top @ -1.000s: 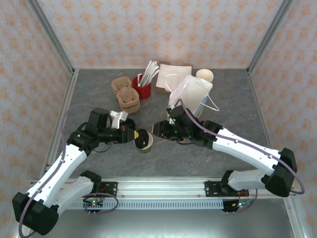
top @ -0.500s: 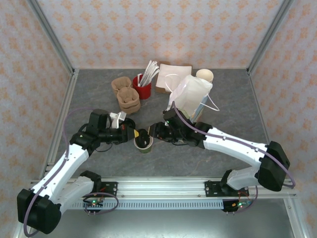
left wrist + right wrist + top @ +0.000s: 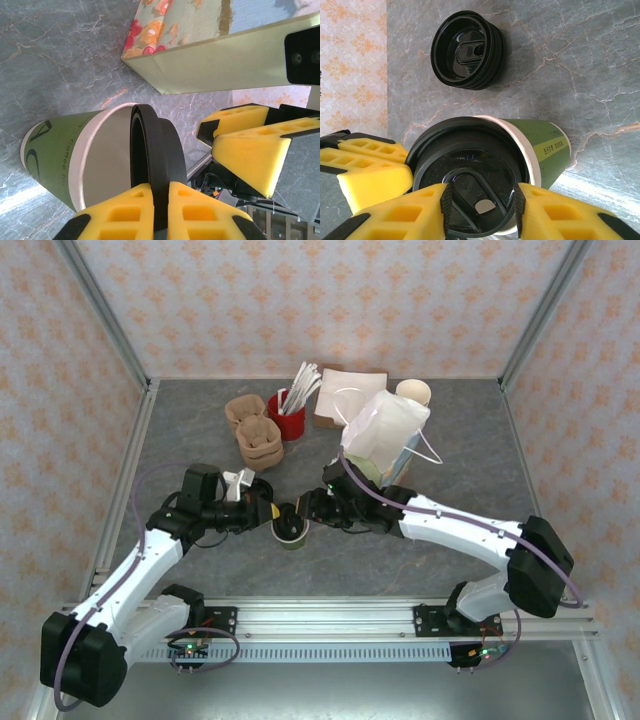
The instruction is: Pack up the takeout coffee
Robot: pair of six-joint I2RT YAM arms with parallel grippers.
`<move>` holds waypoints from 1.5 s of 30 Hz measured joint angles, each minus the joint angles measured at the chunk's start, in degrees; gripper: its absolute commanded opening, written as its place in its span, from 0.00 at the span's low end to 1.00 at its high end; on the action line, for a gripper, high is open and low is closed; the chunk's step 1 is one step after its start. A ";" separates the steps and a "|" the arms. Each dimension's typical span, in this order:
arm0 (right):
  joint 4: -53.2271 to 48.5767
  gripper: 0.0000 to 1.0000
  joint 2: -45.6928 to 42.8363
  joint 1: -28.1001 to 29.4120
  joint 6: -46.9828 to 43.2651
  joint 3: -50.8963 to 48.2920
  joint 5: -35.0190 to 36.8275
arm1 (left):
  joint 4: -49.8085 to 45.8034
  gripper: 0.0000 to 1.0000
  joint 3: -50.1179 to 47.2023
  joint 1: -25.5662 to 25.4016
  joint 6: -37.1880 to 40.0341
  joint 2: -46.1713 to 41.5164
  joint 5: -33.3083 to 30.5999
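The takeout coffee is a green paper cup with a black lid, standing on the grey table between my two arms. In the left wrist view the lid is tilted at the cup's open mouth, and my left gripper is shut on the lid's rim. My left gripper is at the cup's left side. My right gripper comes in from the right. In the right wrist view, my right gripper is part open in front of the lid, above the green cup wall.
A white paper bag with handles stands behind the right arm; its floral base is near the cup. A loose black lid lies on the table. A red holder, cardboard carriers and a lidless cup stand at the back.
My right gripper has moved down towards the lid and stayed part open. My left gripper has stayed at the lid's rim.
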 measured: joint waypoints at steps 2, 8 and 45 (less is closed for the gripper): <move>0.15 0.40 0.20 0.00 0.00 0.00 0.02 | 0.02 0.18 0.00 0.26 0.04 0.33 0.13; 0.31 0.42 0.72 0.00 0.00 0.00 0.04 | 0.04 0.22 -0.55 0.37 0.02 0.61 -0.15; -0.81 0.53 1.44 0.00 -0.02 0.00 1.57 | 3.21 0.42 -3.28 0.20 -2.73 1.25 -0.22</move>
